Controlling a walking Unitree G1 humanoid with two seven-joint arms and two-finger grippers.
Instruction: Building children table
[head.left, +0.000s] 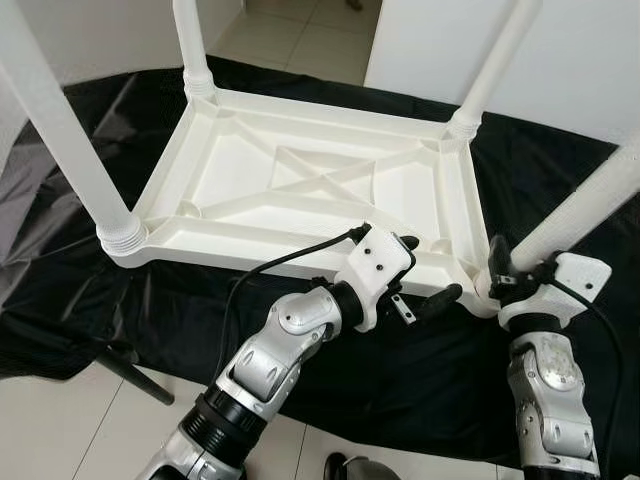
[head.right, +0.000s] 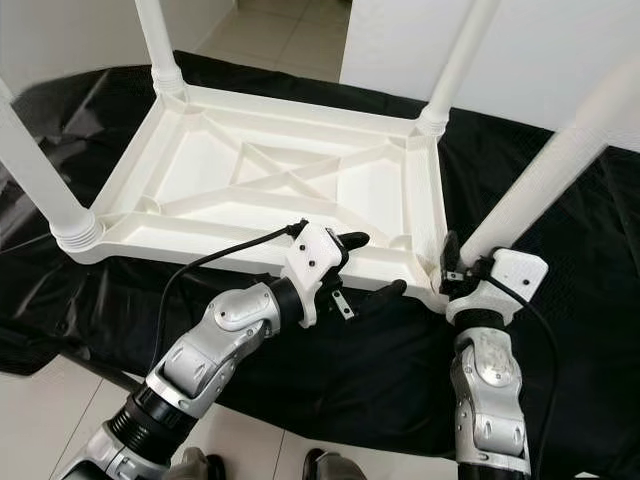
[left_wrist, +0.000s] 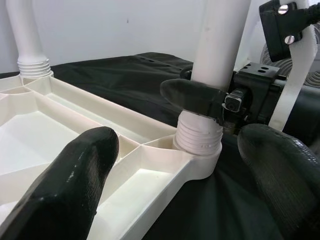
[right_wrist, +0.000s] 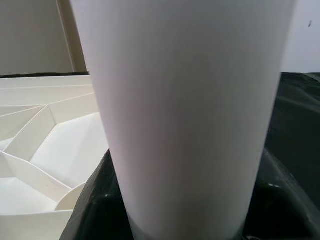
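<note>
**Leg gripped at the near corner**

At five o'clock we see the right pincer (head.left: 503, 272) clamped on the near-right leg (head.left: 590, 200), just above its threaded socket. At six, the left pincer (head.left: 432, 272) hangs spread apart beside the rim. Beyond, the upturned white tabletop (head.left: 300, 180) lies on a black sheet (head.left: 90, 290), ribbed compartments empty.

You are losing all four table legs past the frame: the leg (head.left: 55, 130) at ten o'clock, the leg (head.left: 190, 45) at eleven, the leg (head.left: 495, 60) at one and the leg (head.left: 585, 205) at three are all running out of view before their ends. The right gripper (head.left: 500, 275) is hiding that last leg's threaded base, so you cannot judge its seating there.
</note>
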